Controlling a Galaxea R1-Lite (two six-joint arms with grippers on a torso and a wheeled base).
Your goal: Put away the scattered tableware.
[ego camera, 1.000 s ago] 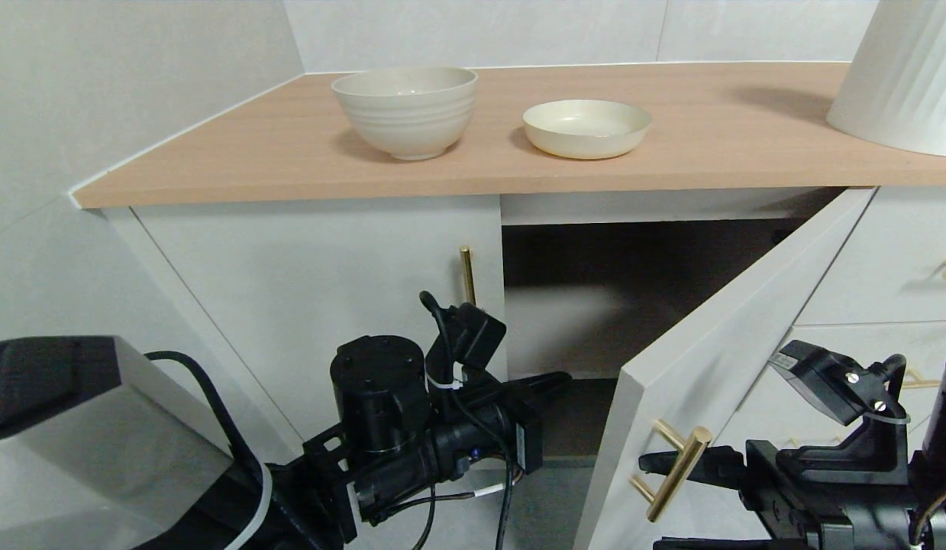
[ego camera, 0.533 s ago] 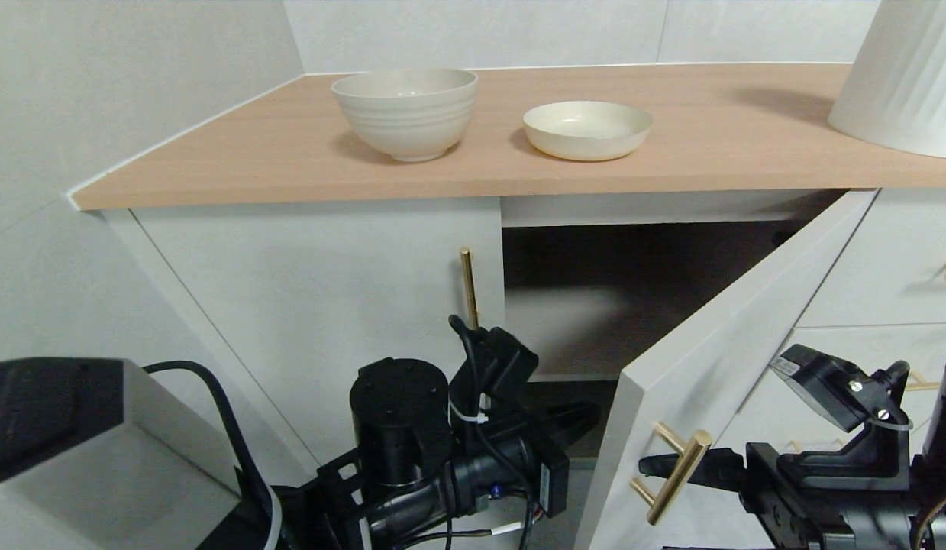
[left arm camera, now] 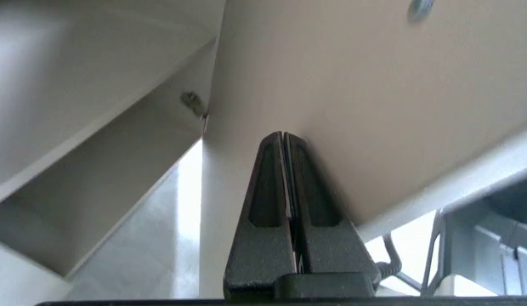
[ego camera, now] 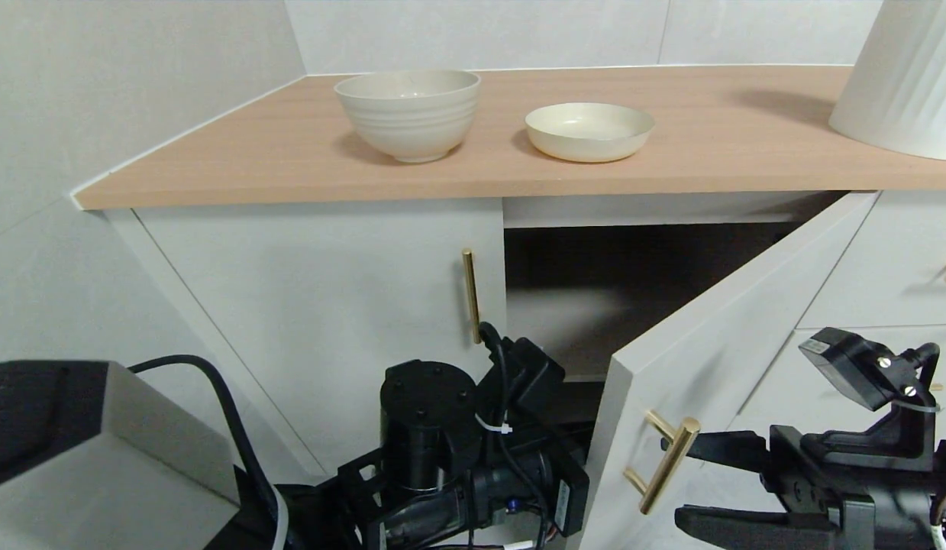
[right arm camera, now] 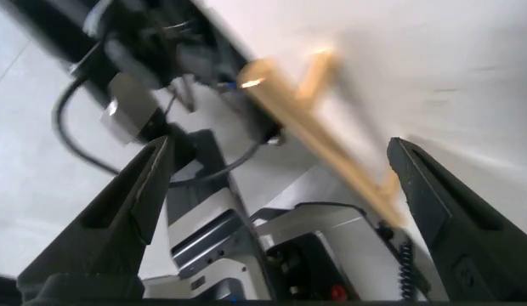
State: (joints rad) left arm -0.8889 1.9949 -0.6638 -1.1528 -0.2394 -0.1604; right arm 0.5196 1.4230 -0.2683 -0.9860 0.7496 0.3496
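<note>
Right gripper (ego camera: 677, 483) spread wide, fingers on either side of brass handle (ego camera: 669, 464) of open cabinet door (ego camera: 709, 359); left gripper (left arm camera: 283, 143) clenched, fingers pressed together.
Bowl (ego camera: 408, 111) and shallow dish (ego camera: 589, 130) sit apart on countertop (ego camera: 289, 164).

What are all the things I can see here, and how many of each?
Bowl: one, off-white, deep, on the worktop's left part.
Dish: one, cream, shallow, on the worktop, right of the bowl, apart from it.
Worktop: one, light wood, over the cupboards.
Ribbed vessel: one, white, at the worktop's right end, partly cut off.
Shut door: one, white, below the bowl.
Open door: one, white, swung outward.
Handles: four gold bars, one on the shut door, one on the open door, two on the drawers at right.
Left gripper: black, shut, behind the open door.
Right gripper: black, open, at the open door's handle.
</note>
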